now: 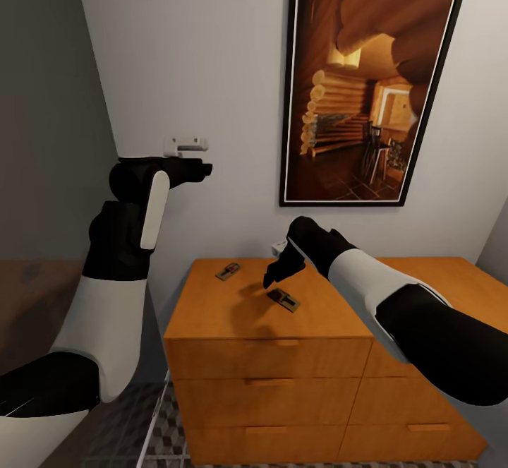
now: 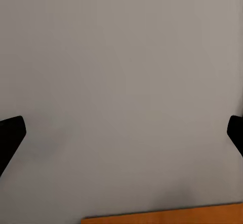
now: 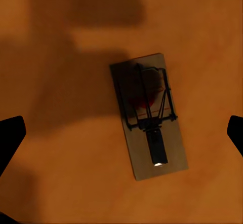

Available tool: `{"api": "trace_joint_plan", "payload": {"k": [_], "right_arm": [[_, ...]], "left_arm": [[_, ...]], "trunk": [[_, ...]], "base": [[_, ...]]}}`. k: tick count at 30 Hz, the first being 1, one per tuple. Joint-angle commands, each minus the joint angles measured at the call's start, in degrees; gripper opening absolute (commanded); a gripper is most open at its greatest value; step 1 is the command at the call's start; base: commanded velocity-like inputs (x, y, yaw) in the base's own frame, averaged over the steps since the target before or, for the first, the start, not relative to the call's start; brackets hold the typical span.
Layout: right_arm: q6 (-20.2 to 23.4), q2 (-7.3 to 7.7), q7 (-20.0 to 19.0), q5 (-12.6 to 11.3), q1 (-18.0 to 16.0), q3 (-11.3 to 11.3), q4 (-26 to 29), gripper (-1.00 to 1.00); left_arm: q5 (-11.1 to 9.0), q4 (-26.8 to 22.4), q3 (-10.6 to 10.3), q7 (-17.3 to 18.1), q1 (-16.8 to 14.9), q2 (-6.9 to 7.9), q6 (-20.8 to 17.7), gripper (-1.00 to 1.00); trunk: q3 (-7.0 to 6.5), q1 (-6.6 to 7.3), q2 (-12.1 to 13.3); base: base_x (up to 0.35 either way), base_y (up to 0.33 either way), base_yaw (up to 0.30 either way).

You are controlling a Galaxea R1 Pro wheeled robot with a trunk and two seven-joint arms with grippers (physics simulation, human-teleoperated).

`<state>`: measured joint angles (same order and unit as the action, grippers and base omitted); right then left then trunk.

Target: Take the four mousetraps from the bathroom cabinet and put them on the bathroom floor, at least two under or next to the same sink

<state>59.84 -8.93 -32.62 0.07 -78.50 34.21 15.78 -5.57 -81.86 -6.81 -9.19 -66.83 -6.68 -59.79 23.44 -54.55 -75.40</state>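
Two mousetraps are counted on the flat top of the one cabinet [image 1: 233, 320] in the head view. The far mousetrap [image 1: 228, 271] lies toward the back left of the top; the near mousetrap [image 1: 283, 300] lies at about 4 o'clock from it, well apart. The left gripper [image 1: 187, 147] is raised before the bare wall [image 1: 212, 66], its fingers [image 2: 11, 135] spread with nothing between them. The right gripper [image 1: 271, 277] is held just above the near mousetrap [image 3: 149, 115], released, fingers wide apart. The trap's wire bar and red patch are made out from the right wrist. One framed picture [image 1: 367, 87] hangs at 12 o'clock above the cabinet. Patterned bathroom floor [image 1: 141, 440] is seen at lower left.
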Motion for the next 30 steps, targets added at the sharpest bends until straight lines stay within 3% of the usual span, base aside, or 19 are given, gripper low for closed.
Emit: {"api": "trace_joint_plan", "payload": {"k": [1,5,30], "right_arm": [[0.16,0.03,-0.25,0.01,-0.14,0.33,0.03,1.00],[0.16,0.04,-0.25,0.01,-0.24,0.33,0.00,1.00],[0.16,0.41,-1.22,0.13,-0.82,0.39,-0.03,1.00]], "left_arm": [[-0.59,-0.13,-0.04,-0.57,-0.06,0.00,-0.21,1.00],[-0.59,-0.28,-0.04,-0.57,-0.06,0.00,-0.21,1.00],[-0.59,-0.58,-0.04,-0.57,-0.06,0.00,-0.21,1.00]], "trunk": [[0.26,-0.23,-0.46],[0.97,-1.11,-2.06],[0.97,-1.11,-2.06]], "base": [[0.000,0.000,0.000],[0.000,0.000,0.000],[0.000,0.000,0.000]]}}
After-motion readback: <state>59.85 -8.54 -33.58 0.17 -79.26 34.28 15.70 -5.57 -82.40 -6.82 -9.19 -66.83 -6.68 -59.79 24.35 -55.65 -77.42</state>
